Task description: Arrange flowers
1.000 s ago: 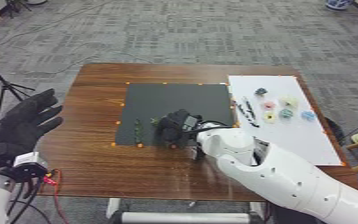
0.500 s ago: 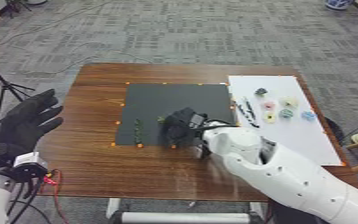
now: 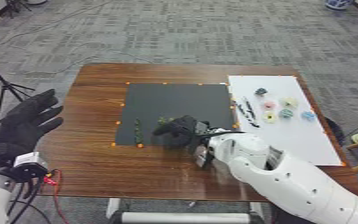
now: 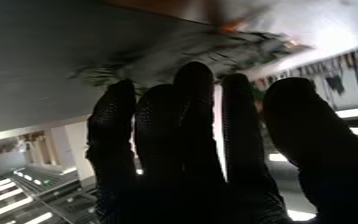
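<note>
Flower stem (image 3: 138, 134), green and leafy, lies on the near part of the black mat (image 3: 177, 95), left of the right hand (image 3: 182, 131), whose fingers are straight and slightly apart. Off the table's left side, the left hand (image 3: 23, 125) is loosely spread. Just past the right hand is another leafy sprig (image 3: 164, 120); I can't tell if they touch. Pale flowers (image 3: 286, 114) lie on the white sheet (image 3: 291, 142), a small dark one (image 3: 261, 92) beyond.
</note>
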Controlling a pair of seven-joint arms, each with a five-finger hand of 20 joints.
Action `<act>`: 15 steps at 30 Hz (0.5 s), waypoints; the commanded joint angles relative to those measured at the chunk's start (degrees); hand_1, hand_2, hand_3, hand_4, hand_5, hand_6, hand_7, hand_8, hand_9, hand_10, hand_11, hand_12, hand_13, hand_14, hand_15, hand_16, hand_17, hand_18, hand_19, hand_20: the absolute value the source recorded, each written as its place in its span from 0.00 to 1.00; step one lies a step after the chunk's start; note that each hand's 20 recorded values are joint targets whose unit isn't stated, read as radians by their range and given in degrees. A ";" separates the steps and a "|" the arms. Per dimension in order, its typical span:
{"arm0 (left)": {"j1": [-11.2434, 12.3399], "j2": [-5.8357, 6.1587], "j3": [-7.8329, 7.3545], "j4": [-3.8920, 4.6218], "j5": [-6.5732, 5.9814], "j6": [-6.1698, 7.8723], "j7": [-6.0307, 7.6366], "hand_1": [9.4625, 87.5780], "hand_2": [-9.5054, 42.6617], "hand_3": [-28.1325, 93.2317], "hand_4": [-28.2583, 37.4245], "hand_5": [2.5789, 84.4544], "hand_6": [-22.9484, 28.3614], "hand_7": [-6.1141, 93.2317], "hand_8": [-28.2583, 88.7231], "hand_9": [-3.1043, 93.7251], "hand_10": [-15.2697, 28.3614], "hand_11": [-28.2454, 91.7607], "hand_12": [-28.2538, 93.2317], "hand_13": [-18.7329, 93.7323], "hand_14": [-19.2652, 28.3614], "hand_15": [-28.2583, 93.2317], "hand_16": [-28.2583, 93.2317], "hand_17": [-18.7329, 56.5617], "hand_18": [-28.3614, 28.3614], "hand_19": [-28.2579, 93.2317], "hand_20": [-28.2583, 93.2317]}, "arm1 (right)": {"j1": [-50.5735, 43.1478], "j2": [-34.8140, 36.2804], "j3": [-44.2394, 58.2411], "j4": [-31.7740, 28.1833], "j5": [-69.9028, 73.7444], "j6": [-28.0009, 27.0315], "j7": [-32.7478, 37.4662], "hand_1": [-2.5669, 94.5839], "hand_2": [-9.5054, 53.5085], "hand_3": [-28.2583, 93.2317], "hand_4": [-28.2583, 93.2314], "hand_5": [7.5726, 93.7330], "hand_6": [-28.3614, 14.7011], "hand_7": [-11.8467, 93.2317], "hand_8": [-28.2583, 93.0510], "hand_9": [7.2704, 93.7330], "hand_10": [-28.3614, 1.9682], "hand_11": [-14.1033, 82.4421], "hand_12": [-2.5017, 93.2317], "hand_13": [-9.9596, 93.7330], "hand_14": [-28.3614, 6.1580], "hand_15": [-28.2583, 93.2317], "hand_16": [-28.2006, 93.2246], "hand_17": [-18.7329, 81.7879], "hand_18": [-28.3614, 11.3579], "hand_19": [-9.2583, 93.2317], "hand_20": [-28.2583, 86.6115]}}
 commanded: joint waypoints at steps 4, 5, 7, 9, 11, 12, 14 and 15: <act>0.44 -0.53 0.04 -0.09 0.20 0.05 -0.22 0.19 0.08 0.80 0.03 0.29 0.50 0.29 0.15 0.22 0.58 0.45 0.41 0.25 0.67 0.62 0.20 0.11 0.84 0.56 0.34 | -1.22 0.53 2.33 -2.59 0.13 5.78 -1.37 0.21 0.33 1.00 0.12 0.30 0.75 0.27 0.13 0.47 0.44 0.76 0.59 0.56 0.35 0.90 0.60 0.37 0.12 0.82 0.75; 0.67 -0.67 -0.08 -0.21 0.24 0.18 -0.08 0.19 0.08 0.80 0.03 0.29 0.50 0.29 0.15 0.22 0.58 0.45 0.41 0.25 0.67 0.62 0.20 0.11 0.84 0.56 0.34 | -1.45 0.72 3.14 -3.07 -0.23 4.44 -1.47 0.21 0.33 1.00 0.12 0.31 0.75 0.27 0.13 0.47 0.44 0.76 0.59 0.56 0.34 0.90 0.60 0.37 0.12 0.82 0.75; 0.81 -0.74 -0.14 -0.31 0.12 0.35 0.02 0.19 0.08 0.80 0.03 0.29 0.50 0.28 0.15 0.22 0.58 0.45 0.41 0.25 0.67 0.62 0.20 0.11 0.84 0.56 0.34 | -2.31 2.00 4.35 -3.89 -0.30 4.57 -3.13 0.21 0.33 1.00 0.12 0.36 0.75 0.28 0.13 0.47 0.44 0.76 0.58 0.55 0.35 0.90 0.60 0.37 0.12 0.81 0.75; 0.86 -0.76 -0.19 -0.33 0.23 0.26 0.01 0.20 0.08 0.80 0.04 0.29 0.50 0.28 0.15 0.22 0.58 0.45 0.41 0.25 0.67 0.62 0.20 0.11 0.84 0.56 0.34 | -2.35 3.56 4.11 -6.28 -0.09 3.64 -1.61 0.20 0.34 1.00 0.12 0.42 0.76 0.28 0.12 0.45 0.44 0.77 0.58 0.53 0.34 0.90 0.60 0.36 0.12 0.81 0.75; 0.98 -0.74 -0.26 -0.35 0.15 0.32 0.08 0.20 0.08 0.80 0.04 0.29 0.50 0.28 0.15 0.22 0.58 0.45 0.41 0.25 0.67 0.62 0.20 0.11 0.84 0.56 0.34 | -3.23 4.56 4.58 -7.56 0.16 3.81 -2.24 0.19 0.35 1.00 0.13 0.47 0.76 0.28 0.12 0.40 0.42 0.78 0.58 0.49 0.33 0.90 0.61 0.35 0.12 0.80 0.75; 0.99 -0.75 -0.23 -0.37 0.14 0.54 0.11 0.20 0.08 0.80 0.04 0.29 0.50 0.28 0.15 0.22 0.58 0.45 0.41 0.25 0.67 0.62 0.20 0.11 0.84 0.56 0.34 | -3.93 4.58 5.34 -8.17 -0.29 2.62 -2.60 0.19 0.35 1.00 0.13 0.48 0.77 0.29 0.12 0.38 0.42 0.79 0.58 0.48 0.33 0.90 0.61 0.35 0.12 0.79 0.75; 1.11 -0.87 -0.35 -0.45 0.12 0.39 0.15 0.19 0.08 0.80 0.04 0.29 0.50 0.28 0.16 0.22 0.58 0.45 0.41 0.25 0.67 0.62 0.20 0.11 0.84 0.56 0.34 | -4.27 5.31 4.86 -9.37 -1.30 2.39 -2.22 0.20 0.38 1.00 0.15 0.51 0.78 0.29 0.12 0.35 0.41 0.80 0.61 0.46 0.32 0.91 0.61 0.34 0.12 0.79 0.75; 1.02 -0.90 -0.32 -0.40 0.17 0.28 0.09 0.19 0.08 0.80 0.04 0.29 0.50 0.28 0.16 0.22 0.58 0.45 0.41 0.25 0.67 0.62 0.20 0.11 0.84 0.56 0.34 | -4.50 5.52 4.62 -9.56 -1.61 2.96 -2.32 0.20 0.39 1.00 0.16 0.51 0.78 0.29 0.11 0.34 0.40 0.80 0.62 0.45 0.31 0.91 0.62 0.34 0.12 0.79 0.75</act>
